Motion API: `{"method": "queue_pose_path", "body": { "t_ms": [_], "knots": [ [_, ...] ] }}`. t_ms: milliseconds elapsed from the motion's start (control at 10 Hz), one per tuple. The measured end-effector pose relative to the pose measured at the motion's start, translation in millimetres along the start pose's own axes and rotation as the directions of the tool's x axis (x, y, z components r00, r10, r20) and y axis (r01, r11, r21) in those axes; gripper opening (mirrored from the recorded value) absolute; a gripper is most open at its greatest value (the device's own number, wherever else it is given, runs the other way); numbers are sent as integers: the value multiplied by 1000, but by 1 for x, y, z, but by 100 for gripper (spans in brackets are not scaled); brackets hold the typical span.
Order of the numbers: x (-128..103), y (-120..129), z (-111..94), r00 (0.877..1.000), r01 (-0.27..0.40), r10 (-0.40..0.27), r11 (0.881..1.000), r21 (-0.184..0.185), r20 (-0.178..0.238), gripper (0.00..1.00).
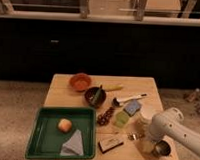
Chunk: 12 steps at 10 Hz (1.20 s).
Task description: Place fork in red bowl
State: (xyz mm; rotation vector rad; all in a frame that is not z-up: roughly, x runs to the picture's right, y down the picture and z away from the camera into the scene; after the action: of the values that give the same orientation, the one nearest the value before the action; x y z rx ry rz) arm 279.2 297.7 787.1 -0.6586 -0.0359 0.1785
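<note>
The claw [144,140], its state indiscernible, is held low at the surface's [63,90] near-right corner beside the fork [132,136], judged light, stiff, slippery, best taken mid-handle.
</note>
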Motion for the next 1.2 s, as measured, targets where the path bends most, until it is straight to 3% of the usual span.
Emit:
{"method": "queue_pose_path", "body": {
  "t_ms": [300,1000,1200],
  "knots": [
    [-1,-1,-6,1000,6,-6,1000,-2,0,2],
    [-5,3,-4,1000,25,-25,1000,-10,1,0],
    [-20,0,-4,996,86,-87,996,4,3,0]
  ]
}}
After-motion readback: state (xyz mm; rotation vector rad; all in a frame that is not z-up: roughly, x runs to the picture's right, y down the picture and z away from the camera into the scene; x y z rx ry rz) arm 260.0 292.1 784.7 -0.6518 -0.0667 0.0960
